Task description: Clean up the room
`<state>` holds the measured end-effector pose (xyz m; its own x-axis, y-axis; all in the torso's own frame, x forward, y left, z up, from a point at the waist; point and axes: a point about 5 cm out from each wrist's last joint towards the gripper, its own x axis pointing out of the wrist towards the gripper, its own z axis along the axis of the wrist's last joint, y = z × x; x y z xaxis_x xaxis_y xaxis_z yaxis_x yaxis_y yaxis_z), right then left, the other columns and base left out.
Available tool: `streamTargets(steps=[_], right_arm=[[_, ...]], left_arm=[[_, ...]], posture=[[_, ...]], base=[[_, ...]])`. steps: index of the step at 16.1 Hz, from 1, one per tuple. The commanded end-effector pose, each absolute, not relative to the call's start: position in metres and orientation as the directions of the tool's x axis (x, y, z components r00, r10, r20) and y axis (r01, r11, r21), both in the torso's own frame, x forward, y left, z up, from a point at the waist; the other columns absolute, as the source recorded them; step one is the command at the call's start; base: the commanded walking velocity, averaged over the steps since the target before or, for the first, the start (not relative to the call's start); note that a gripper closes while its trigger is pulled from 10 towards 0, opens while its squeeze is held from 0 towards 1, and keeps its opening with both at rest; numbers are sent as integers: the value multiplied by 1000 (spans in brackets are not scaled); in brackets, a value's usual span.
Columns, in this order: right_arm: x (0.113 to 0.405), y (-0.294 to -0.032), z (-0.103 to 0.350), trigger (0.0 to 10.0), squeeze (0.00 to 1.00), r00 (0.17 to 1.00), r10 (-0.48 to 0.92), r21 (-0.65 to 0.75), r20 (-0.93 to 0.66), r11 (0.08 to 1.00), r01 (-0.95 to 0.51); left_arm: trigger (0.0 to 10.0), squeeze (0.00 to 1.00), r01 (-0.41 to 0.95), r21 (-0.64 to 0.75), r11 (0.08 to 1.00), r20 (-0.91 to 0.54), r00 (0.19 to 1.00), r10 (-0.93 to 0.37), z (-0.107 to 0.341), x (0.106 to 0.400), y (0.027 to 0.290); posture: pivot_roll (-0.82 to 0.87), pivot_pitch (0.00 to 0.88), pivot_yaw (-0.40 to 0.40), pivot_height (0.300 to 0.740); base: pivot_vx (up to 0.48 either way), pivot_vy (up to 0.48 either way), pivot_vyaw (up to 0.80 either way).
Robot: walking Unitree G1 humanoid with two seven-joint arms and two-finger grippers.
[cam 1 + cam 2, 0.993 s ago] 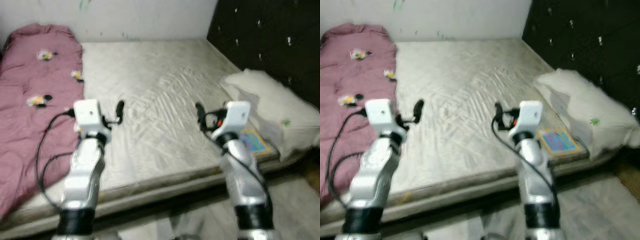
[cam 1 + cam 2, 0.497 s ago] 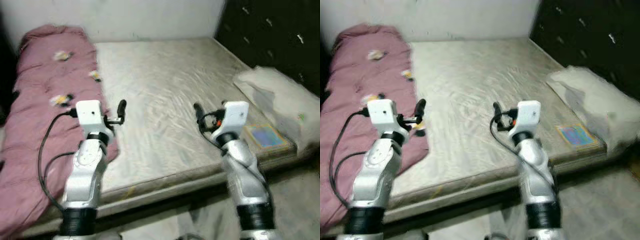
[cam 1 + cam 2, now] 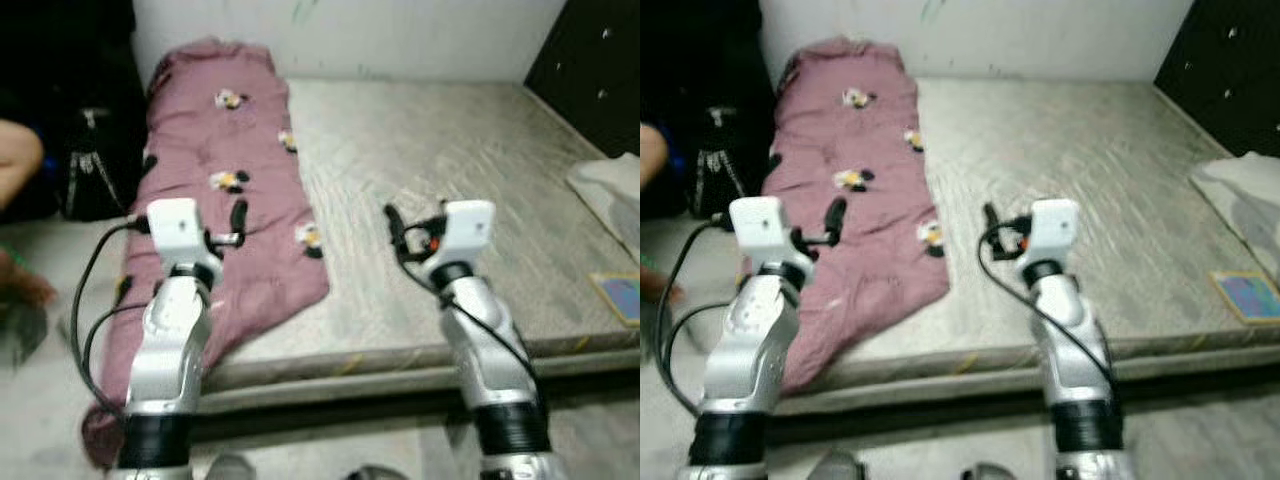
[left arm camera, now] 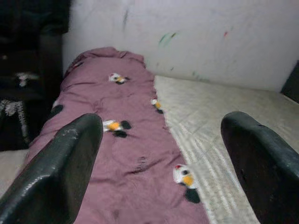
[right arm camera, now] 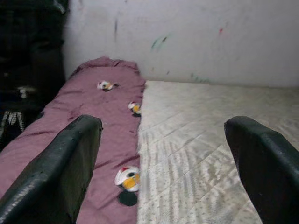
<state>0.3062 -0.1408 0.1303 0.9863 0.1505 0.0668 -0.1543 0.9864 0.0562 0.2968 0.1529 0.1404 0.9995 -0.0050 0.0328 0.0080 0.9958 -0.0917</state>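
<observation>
One mauve blanket (image 3: 235,205), printed with small cartoon birds, is the thing we most need to deal with: it lies in a long strip down the left side of the bed (image 3: 470,200), its far end bunched against the white wall (image 3: 400,35) and its near end spilling over the mattress edge toward the floor (image 3: 60,400). Its long axis runs away from us, roughly along the way our arms point.

Our left hand (image 3: 238,222) hovers directly above the blanket's near half, fingers spread apart and empty; the wrist view looks straight up the length of the cloth between them. Our right hand (image 3: 393,222) hangs over the bare quilted mattress just to the right of the blanket's edge, its fingers also apart and holding nothing. So the left arm is the nearer one, and we judge a grasp would mean lowering it onto the fabric below, with the right reaching leftward to help.

Further out, a pale pillow (image 3: 612,190) and a colourful book (image 3: 622,297) sit at the bed's right edge, well apart from both hands. A black bag (image 3: 88,165) stands on the floor to the left, with part of a person (image 3: 18,160) beside it.
</observation>
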Motion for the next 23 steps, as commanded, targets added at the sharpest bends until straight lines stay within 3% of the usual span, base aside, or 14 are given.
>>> streamTargets(steps=[1,7,15,23], right_arm=[[309,-132,140,10000,0,977,183,61,109,980,-190],[313,-136,143,10000,0,980,166,63,110,983,-173],[294,-135,130,10000,0,983,173,51,64,983,-177],[288,-136,129,10000,0,986,157,51,53,986,-160]], left_arm=[[10000,0,-19,-74,997,44,999,22,142,297,160],[10000,0,-52,-41,998,90,994,56,152,300,166],[10000,0,24,-71,997,66,998,-20,144,279,160],[10000,0,59,-81,995,29,998,-56,140,269,153]], posture=[[7,0,-86,740],[2,0,-79,740],[-20,36,-68,740],[-19,66,-69,740]], base=[[0,480,550],[0,160,92],[0,0,0],[255,0,0]])
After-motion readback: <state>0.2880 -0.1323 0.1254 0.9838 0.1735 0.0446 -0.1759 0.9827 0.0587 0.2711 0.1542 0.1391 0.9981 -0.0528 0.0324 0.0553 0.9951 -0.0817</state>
